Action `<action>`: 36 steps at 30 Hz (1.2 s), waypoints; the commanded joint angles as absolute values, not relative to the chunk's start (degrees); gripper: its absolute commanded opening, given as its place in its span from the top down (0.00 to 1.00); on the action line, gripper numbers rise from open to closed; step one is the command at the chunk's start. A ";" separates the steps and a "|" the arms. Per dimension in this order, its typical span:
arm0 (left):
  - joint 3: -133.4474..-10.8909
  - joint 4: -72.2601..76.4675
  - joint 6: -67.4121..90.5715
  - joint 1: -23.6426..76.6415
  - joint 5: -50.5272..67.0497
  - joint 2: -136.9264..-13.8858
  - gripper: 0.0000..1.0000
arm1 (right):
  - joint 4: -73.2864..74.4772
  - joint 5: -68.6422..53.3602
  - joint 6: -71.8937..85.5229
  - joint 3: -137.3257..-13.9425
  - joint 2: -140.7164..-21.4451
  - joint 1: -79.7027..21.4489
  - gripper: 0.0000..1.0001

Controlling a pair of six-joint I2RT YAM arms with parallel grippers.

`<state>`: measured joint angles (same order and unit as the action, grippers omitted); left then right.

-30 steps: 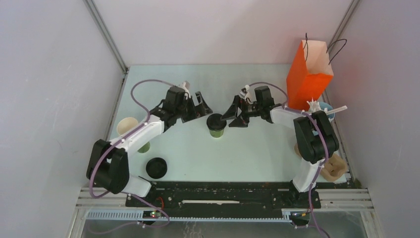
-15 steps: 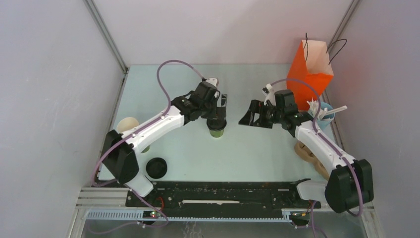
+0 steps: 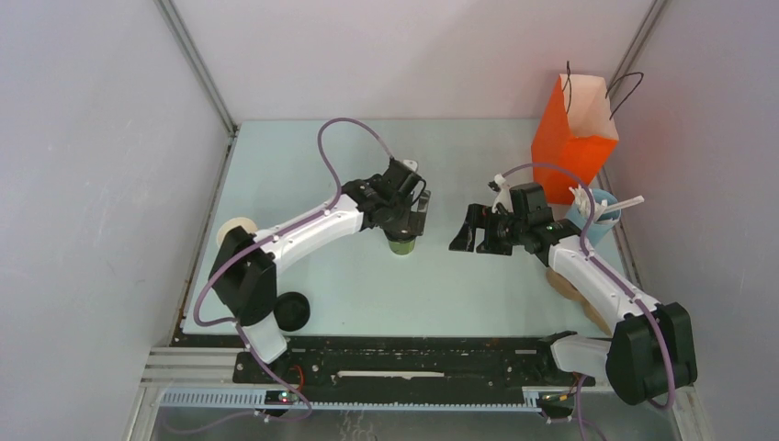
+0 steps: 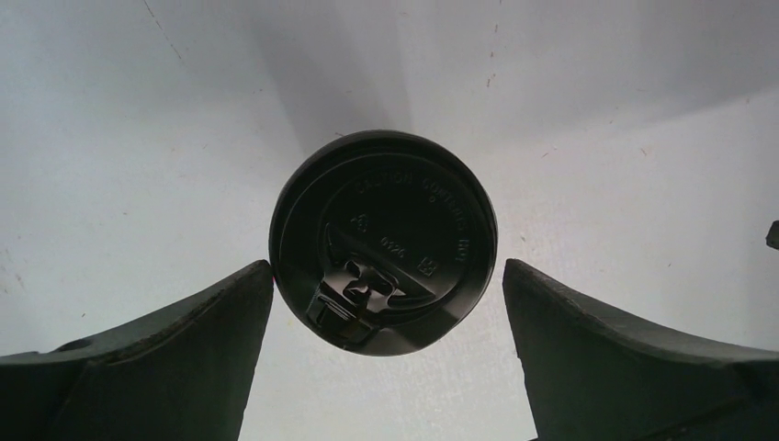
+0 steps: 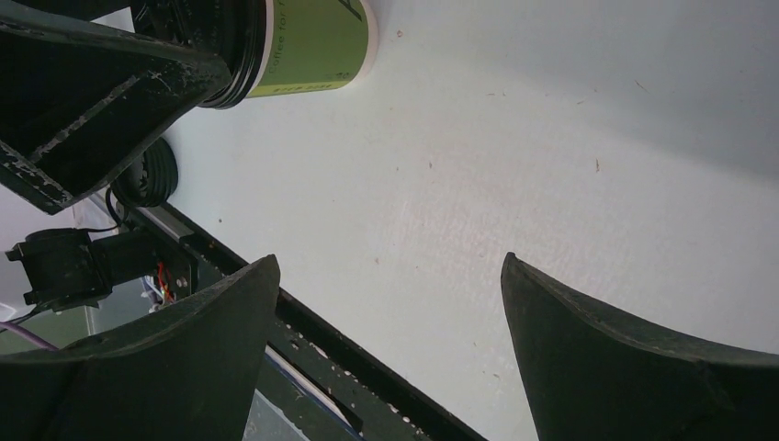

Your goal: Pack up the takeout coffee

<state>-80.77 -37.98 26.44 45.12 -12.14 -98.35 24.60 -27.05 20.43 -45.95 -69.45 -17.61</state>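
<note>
One takeout coffee (image 3: 401, 245), an olive-green cup with a black lid, stands upright mid-table. My left gripper (image 3: 407, 219) hovers directly above it, pointing down. In the left wrist view the lid (image 4: 383, 241) lies between the wide-open fingers; the left fingertip (image 4: 248, 294) is almost at its rim, the right one apart from it. My right gripper (image 3: 470, 241) stands open to the cup's right with nothing between its fingers. The right wrist view shows the cup's green side (image 5: 312, 41) at upper left, partly behind the left gripper.
An orange paper bag (image 3: 571, 147) stands open at the back right, with a blue cup of stirrers (image 3: 599, 209) beside it. Brown cardboard carriers (image 3: 568, 283) lie under the right arm. Loose black lids (image 3: 292, 310) and a stack of lidless cups (image 3: 234, 230) sit at the left.
My left arm has swung right, bringing its gripper from beside the cup to directly over the lid. My right gripper has drawn back to the right, away from the cup.
</note>
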 commanded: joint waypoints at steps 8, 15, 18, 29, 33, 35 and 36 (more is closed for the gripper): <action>-85.77 -38.84 25.57 47.27 -17.91 -100.85 0.11 | 21.99 -27.99 19.16 -45.42 -68.03 -17.59 0.02; -86.13 -40.30 25.52 47.73 -21.53 -100.77 0.28 | 21.84 -28.30 19.16 -45.44 -68.20 -17.67 0.02; -86.00 -41.04 25.42 47.70 -23.68 -100.03 0.33 | 21.84 -28.30 19.16 -45.44 -68.22 -17.82 0.02; -79.43 -39.26 24.19 40.78 -25.51 -94.51 0.34 | 21.75 -27.99 19.07 -45.44 -68.29 -17.84 0.02; -75.28 -38.06 23.76 35.89 -25.92 -91.50 0.33 | 21.49 -28.17 19.16 -45.44 -68.62 -17.84 0.02; -73.39 -37.54 23.56 32.28 -26.38 -89.58 0.32 | 21.36 -28.29 19.16 -45.44 -68.71 -17.86 0.02; -72.47 -37.17 23.56 30.41 -26.26 -88.48 0.33 | 21.33 -28.31 19.23 -45.43 -68.73 -17.90 0.02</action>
<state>-75.66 -38.98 24.91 35.55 -24.10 -93.84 23.29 -27.53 20.23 -45.67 -69.43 -17.63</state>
